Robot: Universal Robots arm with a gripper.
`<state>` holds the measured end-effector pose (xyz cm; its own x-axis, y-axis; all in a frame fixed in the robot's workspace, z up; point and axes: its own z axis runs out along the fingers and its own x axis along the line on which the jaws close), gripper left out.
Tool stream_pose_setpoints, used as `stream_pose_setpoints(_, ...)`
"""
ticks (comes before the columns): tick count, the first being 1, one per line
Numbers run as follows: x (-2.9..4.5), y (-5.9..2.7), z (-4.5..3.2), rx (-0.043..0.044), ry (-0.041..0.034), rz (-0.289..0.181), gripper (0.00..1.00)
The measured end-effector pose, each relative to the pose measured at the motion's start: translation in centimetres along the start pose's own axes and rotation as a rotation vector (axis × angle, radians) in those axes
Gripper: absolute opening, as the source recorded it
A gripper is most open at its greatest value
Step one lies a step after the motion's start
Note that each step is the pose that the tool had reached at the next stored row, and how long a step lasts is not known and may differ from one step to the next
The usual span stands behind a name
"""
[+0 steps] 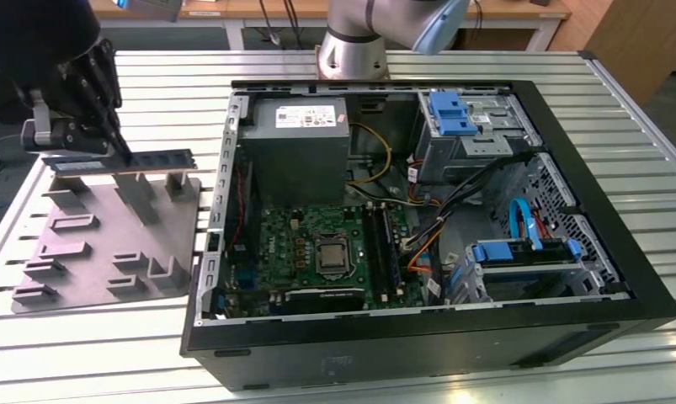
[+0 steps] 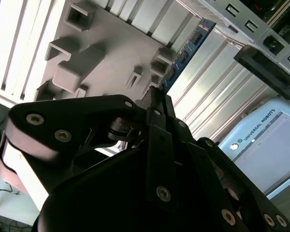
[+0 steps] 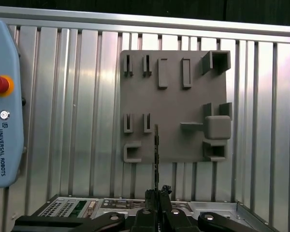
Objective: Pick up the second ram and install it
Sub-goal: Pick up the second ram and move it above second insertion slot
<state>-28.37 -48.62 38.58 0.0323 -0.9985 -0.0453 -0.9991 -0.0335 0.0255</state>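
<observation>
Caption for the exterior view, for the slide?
The gripper holds the memory stick over the grey tray, at the exterior view's left of the open computer case.

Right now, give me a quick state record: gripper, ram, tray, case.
gripper: shut on the second ram
second ram: held near its middle, level, lifted well above the tray's posts
fixture tray: grey, on the slatted table, at the exterior view's left of the case
PC case: open, motherboard exposed
install: not yet done, ram is outside the case
</observation>
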Motion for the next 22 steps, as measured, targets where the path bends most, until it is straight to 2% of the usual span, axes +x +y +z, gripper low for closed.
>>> stream_pose_setpoints(12,0.08,-2.78,-0.05,0.0,0.0,0.0,0.14)
stream_pose_setpoints(22,0.15,-4.77,-0.1,-0.0001,0.0,0.0,0.14)
